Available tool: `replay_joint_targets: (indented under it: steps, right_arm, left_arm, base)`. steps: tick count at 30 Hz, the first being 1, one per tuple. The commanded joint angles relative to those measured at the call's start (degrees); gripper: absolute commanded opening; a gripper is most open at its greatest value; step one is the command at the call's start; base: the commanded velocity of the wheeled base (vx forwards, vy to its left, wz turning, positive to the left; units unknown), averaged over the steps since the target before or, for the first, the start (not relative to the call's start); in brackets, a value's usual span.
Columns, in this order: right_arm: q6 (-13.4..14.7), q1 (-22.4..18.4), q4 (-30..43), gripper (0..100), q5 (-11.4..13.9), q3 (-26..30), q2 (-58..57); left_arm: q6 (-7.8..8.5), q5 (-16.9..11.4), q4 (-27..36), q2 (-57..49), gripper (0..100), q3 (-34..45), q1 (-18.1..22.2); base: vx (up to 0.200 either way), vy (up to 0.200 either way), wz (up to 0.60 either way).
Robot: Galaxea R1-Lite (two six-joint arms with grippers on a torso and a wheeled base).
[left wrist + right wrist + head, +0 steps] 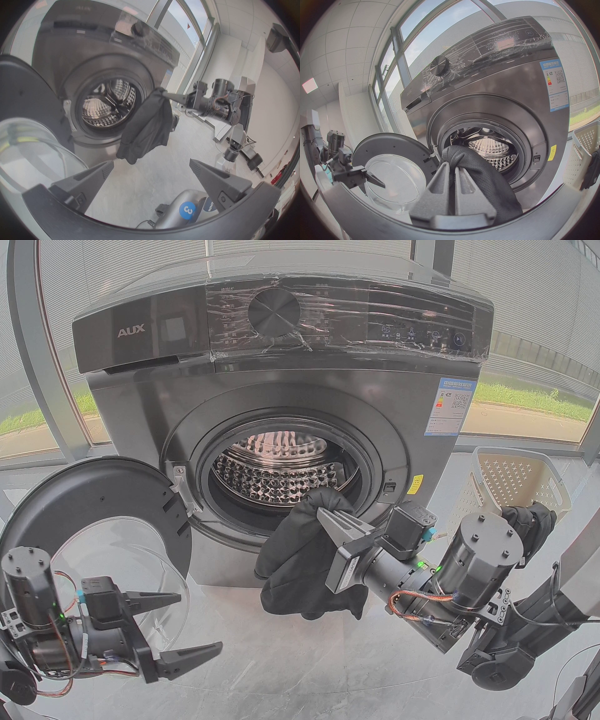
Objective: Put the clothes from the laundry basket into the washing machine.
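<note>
My left pincer is low at 8 o'clock, fingers apart, holding nothing. I think it is coming in to help. My right pincer is near the middle, squeezed tight on a black cloth. I hold the cloth by its top, so the rest hangs down clear of the floor. The door at 9 o'clock is wide open, so the way in is free. The cloth hangs just in front of the hole in the washer at 12 o'clock. Next I think I must push it in. The basket stands at 3 o'clock with one more dark cloth on its rim.
</note>
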Motion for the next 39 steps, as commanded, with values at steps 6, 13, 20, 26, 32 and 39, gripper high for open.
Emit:
replay_joint_targets:
  steps: [6,13,20,26,32,39]
  right_arm:
    - [0.0,-0.1,0.0,0,-0.1,-0.1,-0.1]
    - [0.0,0.0,-0.1,0,-0.1,-0.2,0.1]
    - [0.0,0.3,-0.1,0,-0.3,-0.2,0.0]
    - [0.0,0.2,-0.6,0,-0.3,0.3,0.0]
    - [0.0,0.2,-0.3,0,-0.3,0.4,-0.1]
    - [0.0,0.3,-0.5,0,-0.3,0.4,0.0]
  left_arm:
    - [-1.32,0.3,-5.9,17.5,100,-1.8,-3.0]
    - [-1.76,0.3,-11.0,23.5,100,-2.1,-3.9]
    - [-2.64,0.2,-13.8,31.5,100,-4.5,-3.9]
    - [-4.83,0.2,-16.3,36.3,100,-7.9,-5.3]
    - [-4.92,-0.2,-20.2,41.6,100,-9.8,-5.3]
    - [-7.30,-0.4,-30.8,47.5,100,-10.8,-6.0]
  base:
    - [0.000,0.000,0.00]
    - [0.000,0.000,0.00]
    - [0.000,0.000,0.00]
    - [0.000,0.000,0.00]
    - [0.000,0.000,0.00]
    - [0.000,0.000,0.00]
